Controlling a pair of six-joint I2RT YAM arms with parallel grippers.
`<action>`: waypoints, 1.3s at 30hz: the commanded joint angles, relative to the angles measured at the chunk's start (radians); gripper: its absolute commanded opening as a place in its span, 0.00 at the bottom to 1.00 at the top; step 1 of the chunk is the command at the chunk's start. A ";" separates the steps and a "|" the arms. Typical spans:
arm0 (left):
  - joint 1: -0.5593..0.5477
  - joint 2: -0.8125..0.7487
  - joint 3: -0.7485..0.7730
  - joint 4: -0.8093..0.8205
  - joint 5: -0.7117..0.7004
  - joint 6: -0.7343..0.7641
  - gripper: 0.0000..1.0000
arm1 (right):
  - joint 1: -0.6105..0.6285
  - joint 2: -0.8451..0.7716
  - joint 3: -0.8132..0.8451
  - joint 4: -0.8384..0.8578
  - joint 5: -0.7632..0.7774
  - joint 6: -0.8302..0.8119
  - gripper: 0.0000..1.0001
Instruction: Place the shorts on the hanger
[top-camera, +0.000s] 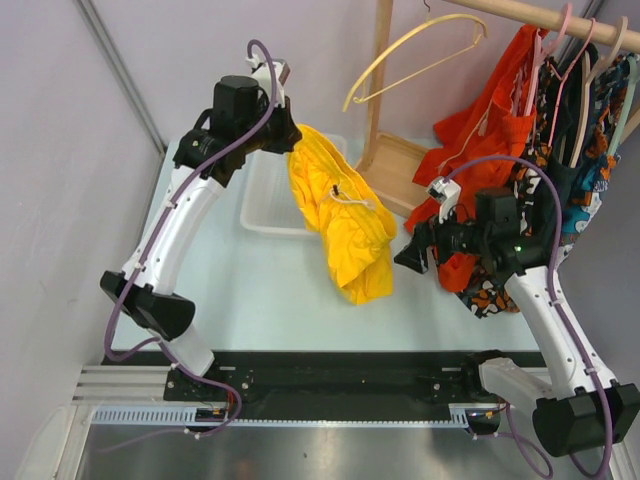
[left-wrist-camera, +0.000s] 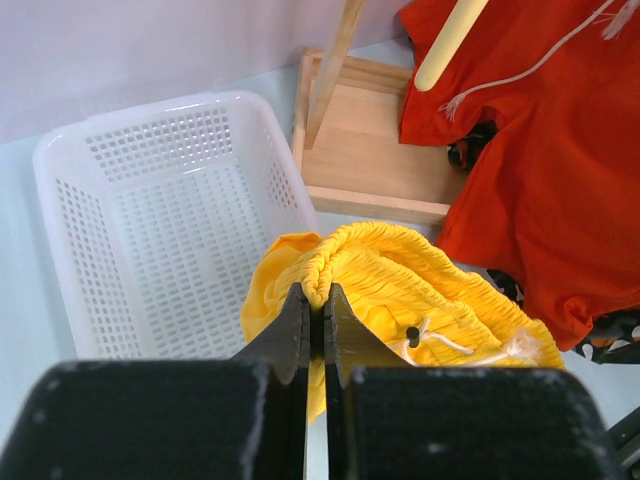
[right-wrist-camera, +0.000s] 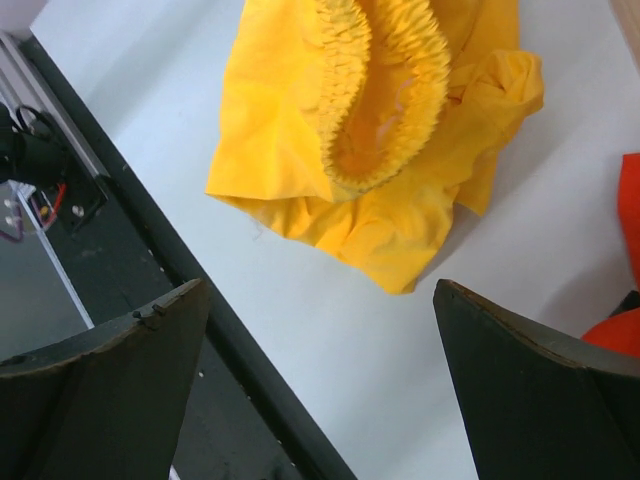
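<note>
The left claw (left-wrist-camera: 315, 300) is pinched nearly closed on a fold of the gathered waistband of the shorts (left-wrist-camera: 400, 280), and yellow cloth bulges just above its tips. From that grip the shorts (top-camera: 345, 225) hang down and towards the near edge, and their lower folds lie on the middle of the desk. The white drawstring shows on the front.

Just behind the left claw (top-camera: 290, 135), towards the far left corner, sits a white perforated basket (left-wrist-camera: 60, 150). Beside the basket, at the far edge, is the wooden foot of the clothes rack (left-wrist-camera: 370, 160), with its post rising from it. The hanger (top-camera: 385, 55) hangs from the rail (top-camera: 560, 18) above that foot, bare and well apart from the shorts. To its right along the rail, an orange garment (top-camera: 490, 110) and dark patterned clothes (top-camera: 580, 170) crowd the far right corner.

The right claw (right-wrist-camera: 320, 290) is spread wide and holds nothing. It looks down on the open waistband of the shorts (right-wrist-camera: 380, 130). From above, the right claw (top-camera: 412, 255) is just right of the yellow cloth and in front of the orange garment.

The left arm bows out towards the left edge, then reaches to the far side. The right arm rises from the near right corner and leans inward.
</note>
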 joint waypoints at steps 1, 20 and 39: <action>0.025 0.003 0.041 0.052 -0.002 -0.044 0.00 | 0.022 0.009 -0.054 0.190 0.052 0.190 1.00; 0.093 -0.053 -0.055 0.080 0.122 -0.047 0.00 | 0.146 0.246 -0.067 0.571 0.316 0.341 0.43; 0.044 -0.326 -0.037 0.095 0.445 0.300 0.00 | -0.006 -0.150 0.198 0.434 0.295 0.019 0.00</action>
